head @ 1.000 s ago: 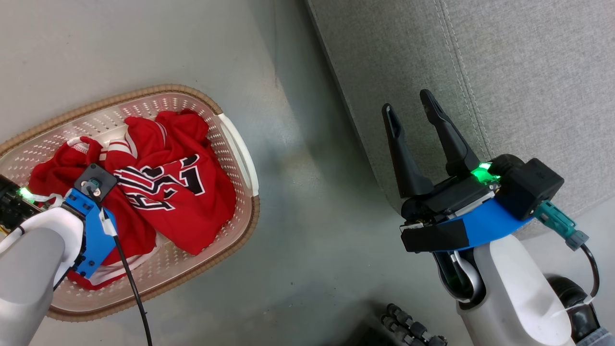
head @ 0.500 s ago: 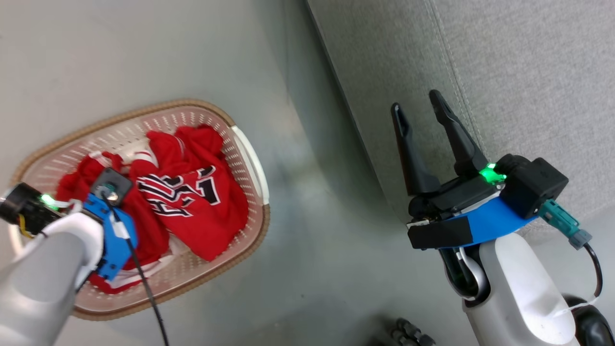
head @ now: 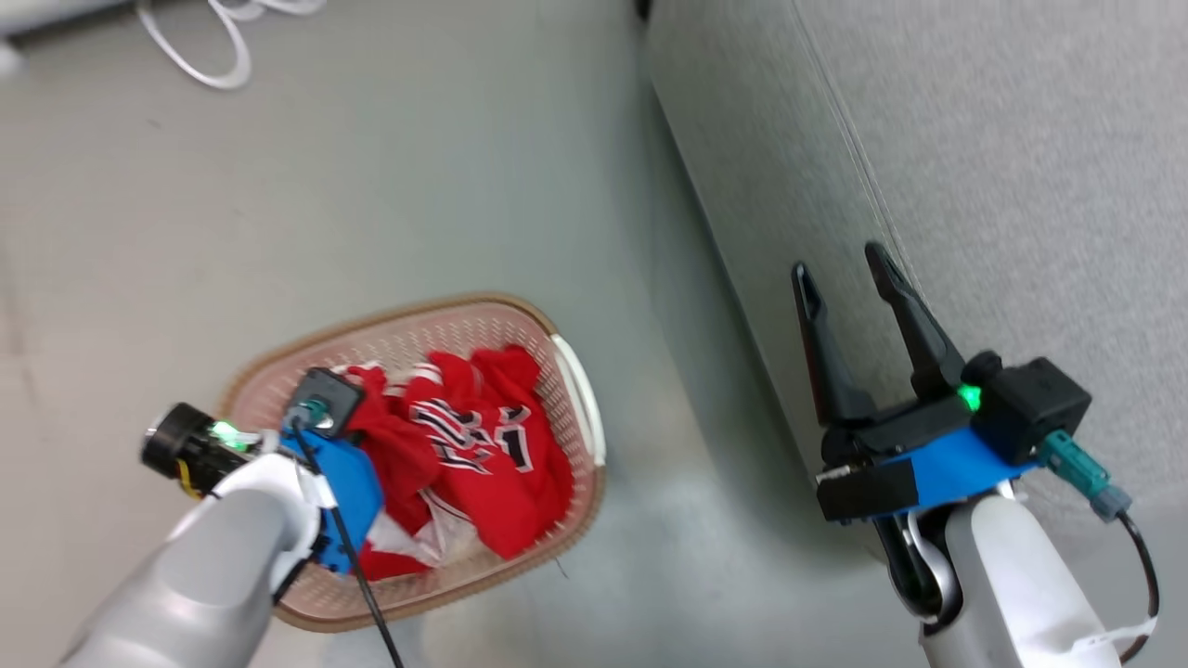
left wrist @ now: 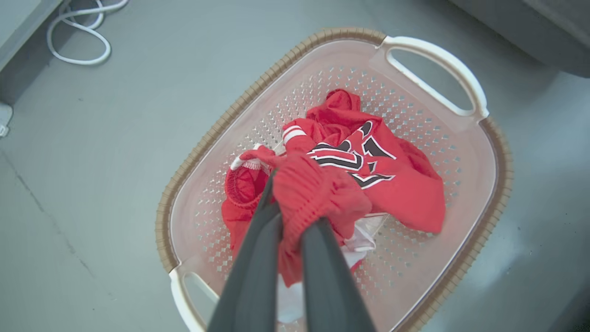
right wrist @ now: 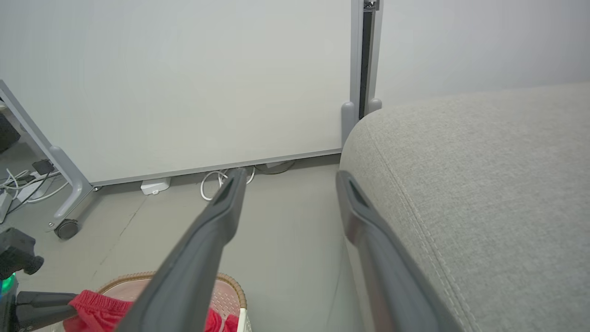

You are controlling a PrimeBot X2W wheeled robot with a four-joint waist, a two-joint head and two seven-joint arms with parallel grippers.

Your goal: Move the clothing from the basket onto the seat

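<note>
Covering the tips of the left gripper (left wrist: 291, 203), a bunched fold of red knit hides where the two dark fingers meet. They are pressed together and clamped on the clothing (left wrist: 318, 193). In the head view that arm's blue bracket and wrist camera block the fingers. The rest of the clothing lies heaped in the basket (left wrist: 504, 175), with the jersey (left wrist: 378, 170) uppermost. Its black-and-white lettering is creased and cannot be read whole. White trim peeks out underneath; whether it belongs to the pinched garment or the jersey is hard to say. The wrist view cuts off the basket's near handle at the bottom edge.

The right gripper (head: 838, 260) hangs beside the front edge of the seat (head: 1021, 186), fingers spread apart with nothing between them. From its own wrist the seat is cut off at the right and bottom.

The basket stands on a smooth grey floor (head: 371, 186), near the seat with a strip of bare floor between them. A looped white cable (head: 218, 56) lies on the floor farther off. A pale partition panel (right wrist: 184, 83) on a wheeled frame (right wrist: 67, 228) stands behind.

The basket is an oval of pale perforated plastic with a brown woven-look rim. The seat is coarse light grey fabric, rounded at the corner, with a stitched seam.
</note>
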